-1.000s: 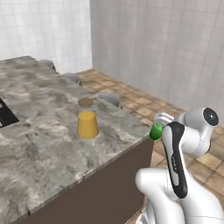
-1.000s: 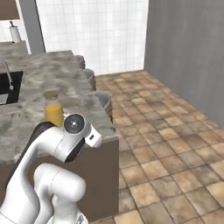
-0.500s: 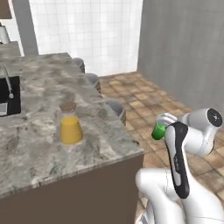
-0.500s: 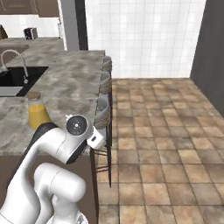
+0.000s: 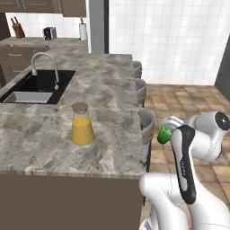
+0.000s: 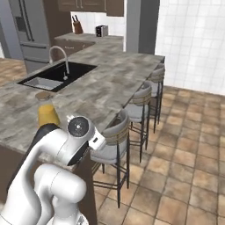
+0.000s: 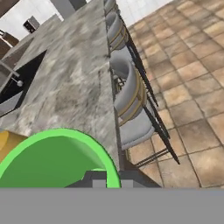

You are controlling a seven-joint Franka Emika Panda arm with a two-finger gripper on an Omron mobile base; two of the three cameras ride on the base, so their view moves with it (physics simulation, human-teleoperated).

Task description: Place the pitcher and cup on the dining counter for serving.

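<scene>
The pitcher (image 5: 82, 126), clear glass with orange juice and a brown cork lid, stands upright on the dining counter (image 5: 109, 92) near its front edge. It also appears in the right base view as the pitcher (image 6: 46, 112) on the dining counter (image 6: 112, 78). My gripper (image 5: 168, 134) is shut on the green cup (image 5: 164, 134), held in the air to the right of the counter's edge, over the floor. In the hand view the cup (image 7: 54, 159) fills the lower left, its rim between my fingertips, with the counter (image 7: 81, 83) beyond and a sliver of the orange pitcher (image 7: 6, 142) at left.
A black sink (image 5: 38, 85) with a curved faucet (image 5: 45, 66) is set into the counter's left part. Grey stools (image 5: 146, 120) (image 6: 115, 137) (image 7: 127, 98) line the counter's right side. Tiled floor (image 6: 184, 149) lies open to the right.
The whole scene has swung as the base turned, so the counter now runs lengthwise away. The cup stays gripped in the same place relative to the arm.
</scene>
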